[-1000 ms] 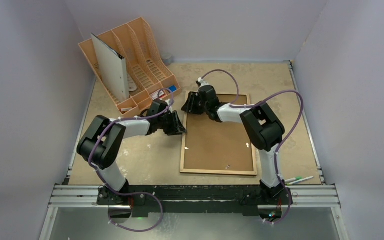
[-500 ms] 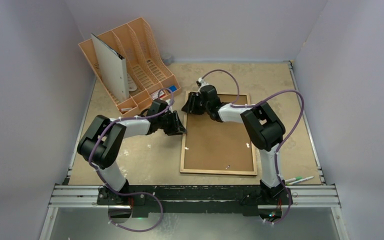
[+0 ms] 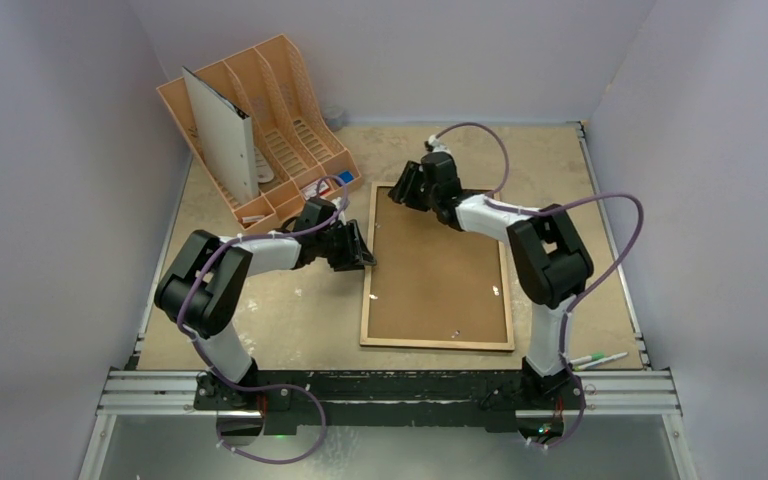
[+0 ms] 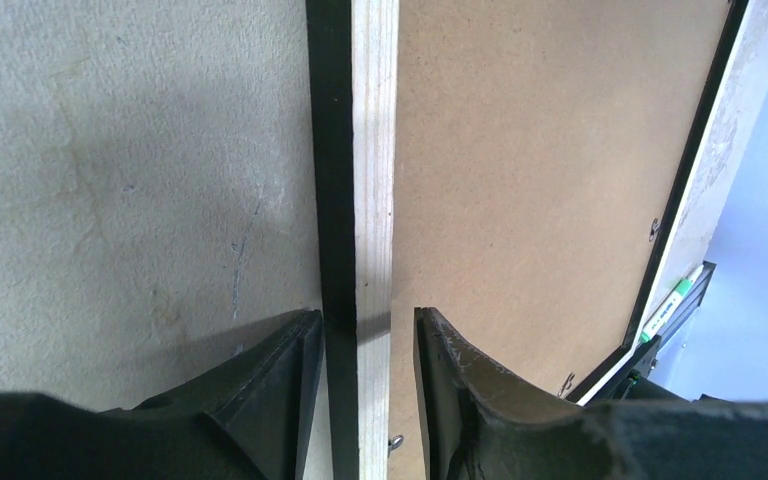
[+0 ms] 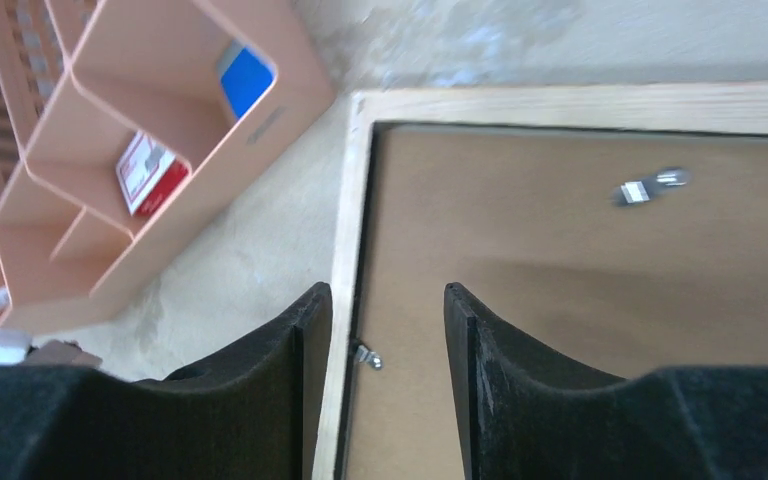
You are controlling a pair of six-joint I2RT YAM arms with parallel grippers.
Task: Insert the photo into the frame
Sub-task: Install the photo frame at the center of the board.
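Observation:
The frame (image 3: 438,342) lies flat on the table, light wood rim up, with the brown backing board (image 3: 438,270) inside it. My left gripper (image 3: 365,255) is open and straddles the frame's left rim (image 4: 375,150): one finger (image 4: 295,350) touches the black outer side, the other stands just off the board (image 4: 530,150). My right gripper (image 3: 407,190) is open and empty above the frame's far left corner (image 5: 360,105), with the rim below its fingers. A large white sheet (image 3: 222,135) stands in the organiser. Its printed face is hidden, so I cannot tell if it is the photo.
A peach file organiser (image 3: 290,120) stands at the back left, close to the frame's corner, with a red card (image 5: 148,172) in its front bins. Small metal clips (image 3: 497,291) sit on the backing board. Pens (image 3: 600,358) lie at the near right edge.
My right gripper has moved up and to the right, from the frame's far left corner toward the far edge. The left gripper has barely moved.

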